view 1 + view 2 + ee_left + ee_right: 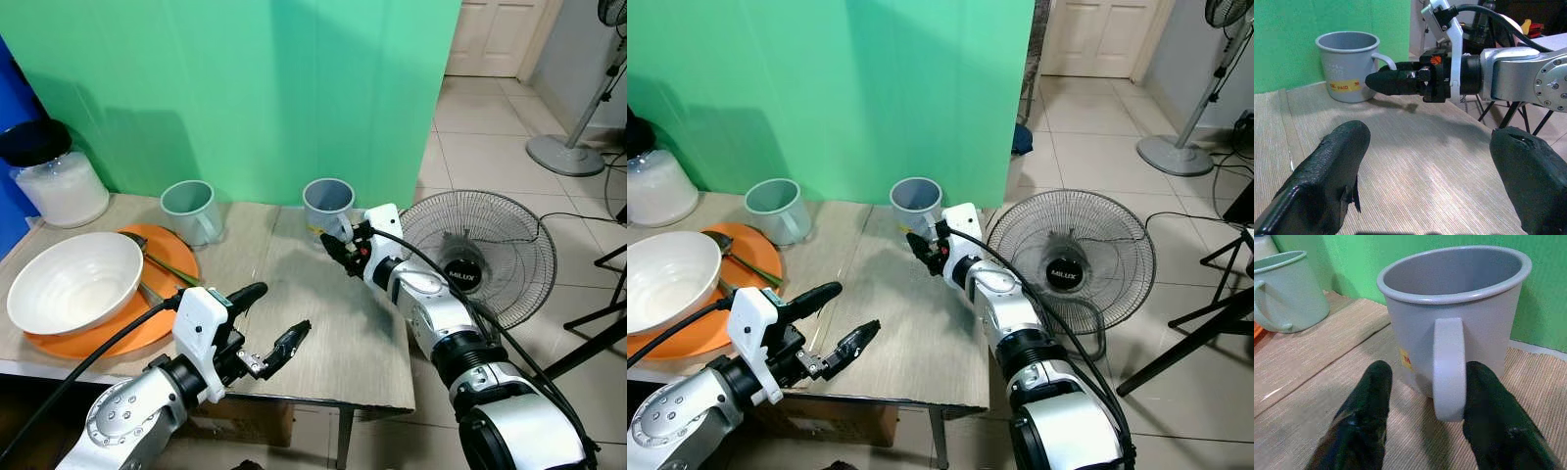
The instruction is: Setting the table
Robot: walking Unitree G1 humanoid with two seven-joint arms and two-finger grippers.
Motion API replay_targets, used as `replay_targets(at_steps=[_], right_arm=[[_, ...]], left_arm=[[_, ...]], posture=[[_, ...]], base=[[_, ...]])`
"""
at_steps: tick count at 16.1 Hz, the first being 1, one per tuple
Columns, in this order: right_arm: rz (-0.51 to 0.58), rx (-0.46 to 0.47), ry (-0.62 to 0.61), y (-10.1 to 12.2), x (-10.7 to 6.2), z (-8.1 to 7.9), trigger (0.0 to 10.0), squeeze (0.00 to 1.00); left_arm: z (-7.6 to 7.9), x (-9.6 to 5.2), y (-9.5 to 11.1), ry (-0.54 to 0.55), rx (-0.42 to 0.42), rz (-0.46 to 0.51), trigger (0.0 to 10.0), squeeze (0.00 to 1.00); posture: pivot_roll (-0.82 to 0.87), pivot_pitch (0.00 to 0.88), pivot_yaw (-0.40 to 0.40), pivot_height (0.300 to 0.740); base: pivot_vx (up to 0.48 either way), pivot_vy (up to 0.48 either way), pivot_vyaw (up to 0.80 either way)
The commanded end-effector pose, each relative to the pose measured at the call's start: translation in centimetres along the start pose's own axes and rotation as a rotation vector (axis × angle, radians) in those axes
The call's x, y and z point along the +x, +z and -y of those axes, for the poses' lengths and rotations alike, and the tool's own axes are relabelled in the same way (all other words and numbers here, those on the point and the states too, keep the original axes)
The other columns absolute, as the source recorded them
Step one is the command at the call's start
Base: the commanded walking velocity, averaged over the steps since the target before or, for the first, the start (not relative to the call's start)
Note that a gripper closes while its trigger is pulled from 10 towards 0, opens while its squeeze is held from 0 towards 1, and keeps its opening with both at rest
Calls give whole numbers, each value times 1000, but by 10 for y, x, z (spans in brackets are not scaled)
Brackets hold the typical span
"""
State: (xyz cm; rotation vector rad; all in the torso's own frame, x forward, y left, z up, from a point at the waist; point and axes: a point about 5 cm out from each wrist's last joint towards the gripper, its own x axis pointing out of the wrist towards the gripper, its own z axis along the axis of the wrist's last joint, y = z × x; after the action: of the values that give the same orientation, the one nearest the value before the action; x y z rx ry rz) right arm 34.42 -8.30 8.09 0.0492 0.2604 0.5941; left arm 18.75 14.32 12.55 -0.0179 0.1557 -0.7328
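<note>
While the grey enamel-look mug with a loop handle (1454, 323) stands upright at the counter's (323, 323) far edge, the right pincer (1425, 396) gapes, fingers straddling its handle. It looks light, rigid and slick, so pinching that handle seems surest. Nearer, the left pincer (276, 325) hovers open, empty.

The white bowl (73, 282) hides much of the orange plate (171, 257) and the edge of the spoon's (157, 257) head, and the frame edge cuts the lidded jar (656, 186).

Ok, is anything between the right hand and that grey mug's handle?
Nothing visible. The right hand is open, its fingers on either side of the handle of the grey mug, with only bare table mat beneath. The green mug stands well to the side.
</note>
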Motion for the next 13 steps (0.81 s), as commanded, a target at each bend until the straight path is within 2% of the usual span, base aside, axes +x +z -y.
replay_targets(at_steps=[1,10,13], right_arm=[[26,-8,-10,9,2,2,0,0],[41,0,-10,10,1,2,0,0],[119,2,-27,18,-20,17,0,0]], left_arm=[[0,0,2,-4,18,-6,10000,0],[-1,2,4,-1,24,0,10000,0],[-1,2,5,20,27,18,10000,0]], posture=[[-60,0,50,740],[-54,0,49,740],[-66,0,62,740]], base=[[0,0,0],[0,0,0],[0,0,0]])
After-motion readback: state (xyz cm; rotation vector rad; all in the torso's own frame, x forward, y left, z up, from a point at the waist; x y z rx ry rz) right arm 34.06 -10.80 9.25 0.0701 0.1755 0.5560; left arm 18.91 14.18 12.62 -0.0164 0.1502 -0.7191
